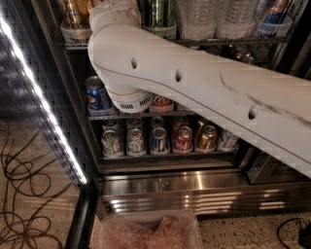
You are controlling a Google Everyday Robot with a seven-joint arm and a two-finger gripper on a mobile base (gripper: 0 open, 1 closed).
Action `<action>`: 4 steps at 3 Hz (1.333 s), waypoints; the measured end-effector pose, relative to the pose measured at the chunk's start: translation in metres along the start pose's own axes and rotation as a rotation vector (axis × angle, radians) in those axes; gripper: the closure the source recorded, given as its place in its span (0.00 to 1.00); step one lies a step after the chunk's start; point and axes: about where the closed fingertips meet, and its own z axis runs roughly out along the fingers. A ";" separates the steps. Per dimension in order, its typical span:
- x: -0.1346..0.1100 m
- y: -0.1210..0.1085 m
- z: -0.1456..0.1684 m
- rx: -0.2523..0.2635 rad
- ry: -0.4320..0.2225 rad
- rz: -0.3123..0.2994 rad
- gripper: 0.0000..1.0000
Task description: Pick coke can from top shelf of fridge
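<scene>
My gripper is out of sight. My big white arm reaches up to the left end of the top shelf. Its tip goes past the top edge there, so I cannot tell if the gripper, half open and closing, has hold of anything.

I cannot see the coke can on the top shelf either. I think it sits behind the end of my arm. On the top shelf I see a gold can left of my arm and a green can right of it. One shelf under the top shelf, a red can peeks out below my arm. That is the wrong shelf.

I think a coke can is small and not very heavy. Its skin is thin and smooth. It may be cold and wet, so it could slip. If I squeeze too hard, it could dent. The best place to hold it is round the middle of its side, not the rim.

The top shelf is thin wire, so a can may wobble on it. There is little room up there, with cans close by. Far below the top shelf is the shiny base of the fridge, and wires lie on the floor.
</scene>
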 end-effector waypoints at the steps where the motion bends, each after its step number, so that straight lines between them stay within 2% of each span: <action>1: 0.000 0.000 0.000 0.000 0.000 0.000 0.77; 2: 0.000 0.000 0.000 0.000 0.000 0.000 0.99; 3: -0.012 -0.001 -0.003 -0.011 -0.035 0.010 1.00; 4: -0.037 -0.007 -0.007 -0.046 -0.079 0.028 1.00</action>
